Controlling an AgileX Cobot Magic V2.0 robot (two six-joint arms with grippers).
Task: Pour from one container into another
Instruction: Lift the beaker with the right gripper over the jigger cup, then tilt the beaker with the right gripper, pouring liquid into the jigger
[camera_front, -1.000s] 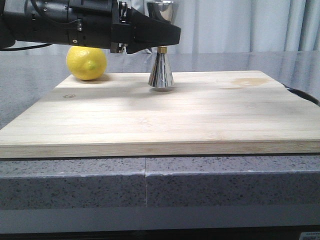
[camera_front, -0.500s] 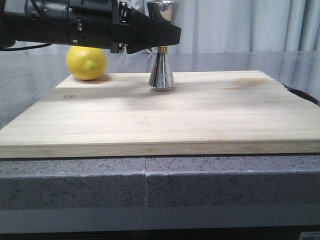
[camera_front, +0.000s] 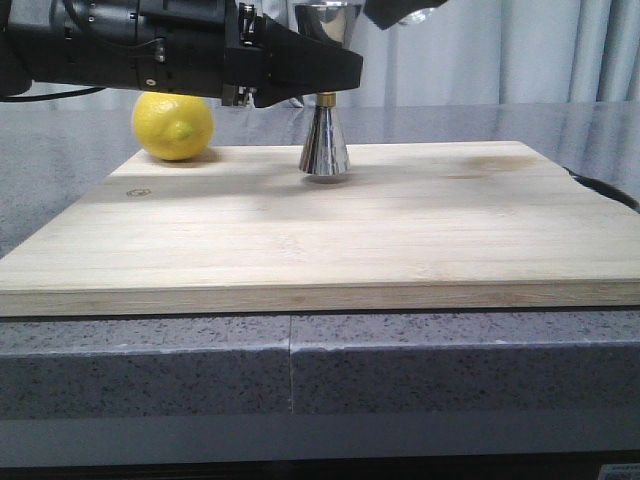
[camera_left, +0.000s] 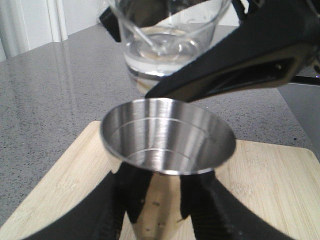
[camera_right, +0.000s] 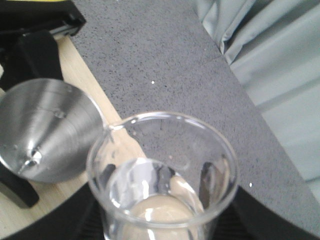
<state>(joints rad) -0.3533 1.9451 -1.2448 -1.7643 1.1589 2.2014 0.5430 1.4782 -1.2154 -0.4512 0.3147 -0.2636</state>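
The left tool (camera_left: 157, 210) pinches the jigger (camera_front: 325, 140) at its waist on the board (camera_front: 400, 230). The right tool (camera_front: 400, 12) grips the beaker (camera_right: 162, 180) above it; glass, slippery, fragile, best held mid-wall.

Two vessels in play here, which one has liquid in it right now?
The clear glass beaker, held in the right gripper, holds clear liquid. The steel jigger, gripped by the left gripper, shows a bare, dry upper cup.
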